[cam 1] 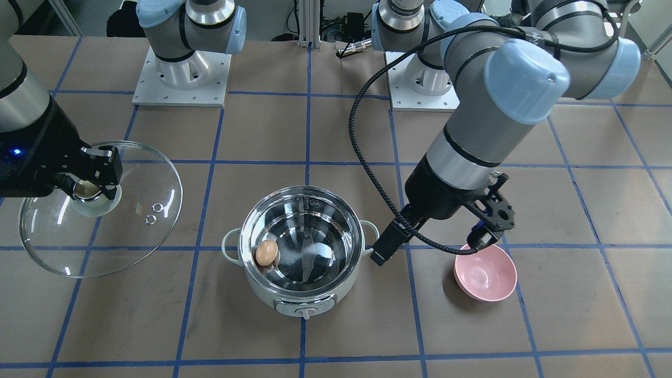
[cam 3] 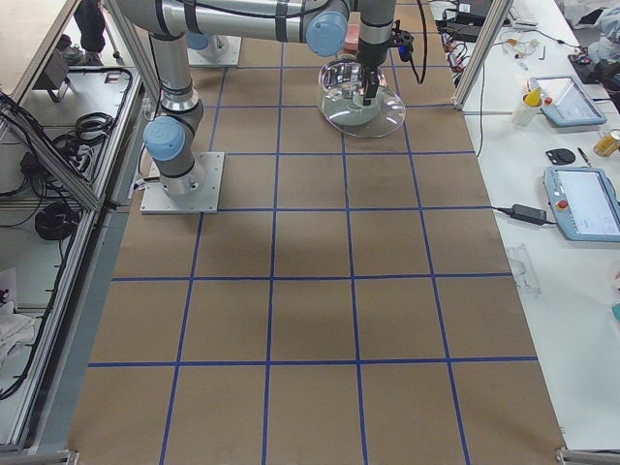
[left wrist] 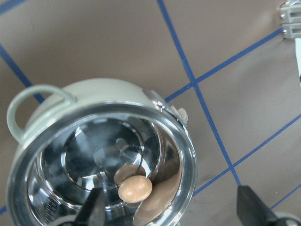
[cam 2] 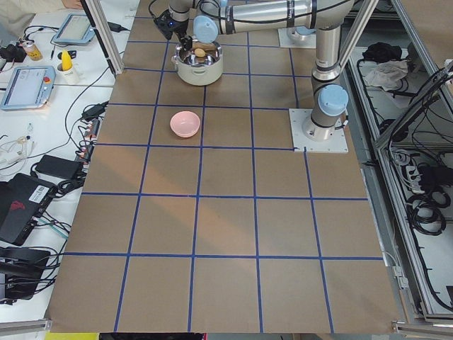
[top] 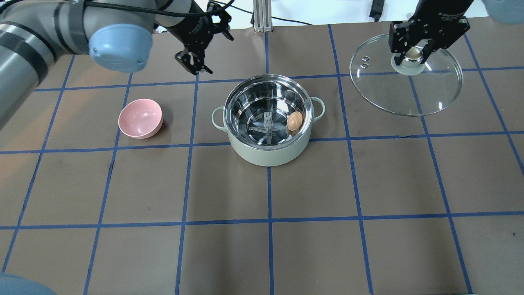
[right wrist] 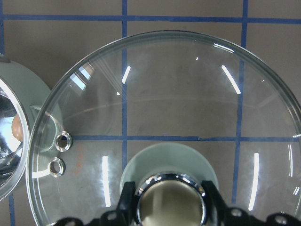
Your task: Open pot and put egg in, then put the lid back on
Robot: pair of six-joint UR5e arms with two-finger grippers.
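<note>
The pot [top: 266,155] is standing open in the middle of the table [top: 311,246], its steel inside showing. The egg [top: 294,121] is lying inside it, resting against the wall on the robot's right. The right gripper [top: 413,54] is clamping its fingers on the knob [top: 412,56] of the lid [top: 409,92] and is holding the lid off to the pot's right, apart from the pot in the overhead view. The right wrist view is showing the two fingers pressed against the knob's sides, with the two vent holes [right wrist: 59,153] sitting near the lid's rim on the pot side. The left gripper [top: 195,64] is hanging in the air on the pot's left, its fingers spread wide and gripping nothing. Its wrist camera is looking down into the pot at the egg. A pink bowl [top: 140,119] is sitting upright on the table to the pot's left, well apart from it, and the front view is showing the left gripper high above the table, between the bowl and the pot.
</note>
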